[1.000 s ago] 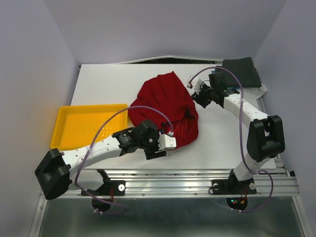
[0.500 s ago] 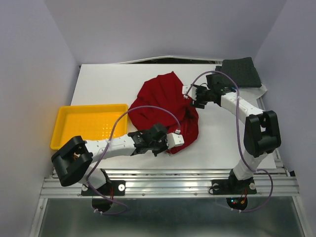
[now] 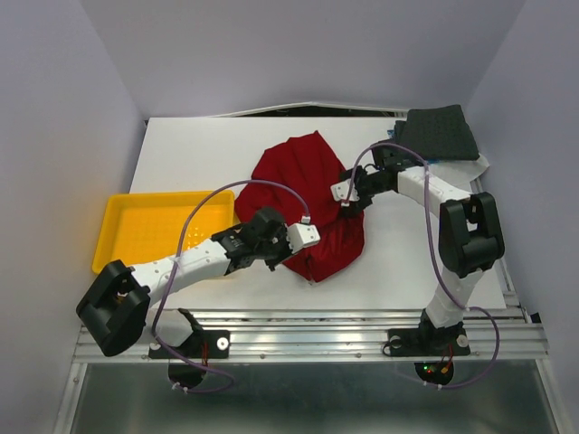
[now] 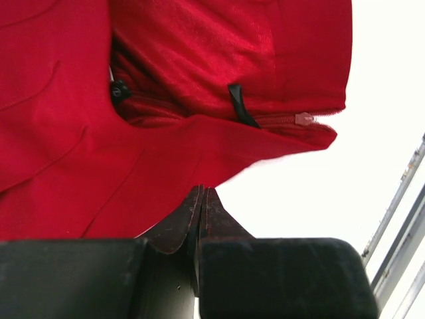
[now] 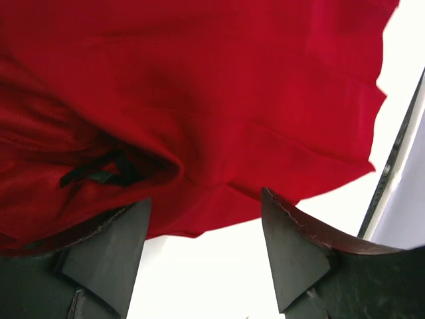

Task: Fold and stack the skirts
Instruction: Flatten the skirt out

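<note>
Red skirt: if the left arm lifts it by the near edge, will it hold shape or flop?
Likely floppy: the red skirt lies in soft folds and creases, so it should drape from the left gripper. Probably light too, since its edge looks thin in the left wrist view. The zipper side may hang a bit lower.

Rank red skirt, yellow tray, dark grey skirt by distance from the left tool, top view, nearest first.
1. red skirt: centre, its near edge right at the left tool.
2. yellow tray: off to the left side.
3. dark grey skirt: far right corner.
</note>
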Motion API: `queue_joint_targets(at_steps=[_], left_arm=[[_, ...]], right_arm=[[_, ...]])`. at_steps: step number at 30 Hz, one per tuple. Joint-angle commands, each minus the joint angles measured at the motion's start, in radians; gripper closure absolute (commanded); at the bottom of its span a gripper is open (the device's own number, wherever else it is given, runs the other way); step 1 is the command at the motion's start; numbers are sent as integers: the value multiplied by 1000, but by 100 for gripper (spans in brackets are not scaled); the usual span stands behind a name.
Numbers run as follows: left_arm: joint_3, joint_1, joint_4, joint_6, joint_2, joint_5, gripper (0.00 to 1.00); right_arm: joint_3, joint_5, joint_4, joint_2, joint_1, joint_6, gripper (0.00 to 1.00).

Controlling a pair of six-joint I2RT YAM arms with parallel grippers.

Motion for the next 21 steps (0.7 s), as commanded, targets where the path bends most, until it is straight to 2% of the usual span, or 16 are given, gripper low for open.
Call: queue_joint_targets(at_steps=[1, 4, 12, 18, 21], left_arm=[[19, 12, -27, 20, -19, 44, 94], [18, 13, -19, 14, -16, 44, 93], [12, 16, -1, -3, -19, 44, 93], [15, 18, 1, -12, -29, 42, 92], [13, 18, 2, -12, -39, 39, 92]], right_arm=[[-35, -70, -75, -85, 16, -218, 28], [-61, -63, -149, -126, 25, -319, 28], [-124, -8, -204, -203, 97, -415, 25], [-137, 89, -149, -183, 157, -415, 27], [-120, 133, -121, -141, 157, -430, 32]])
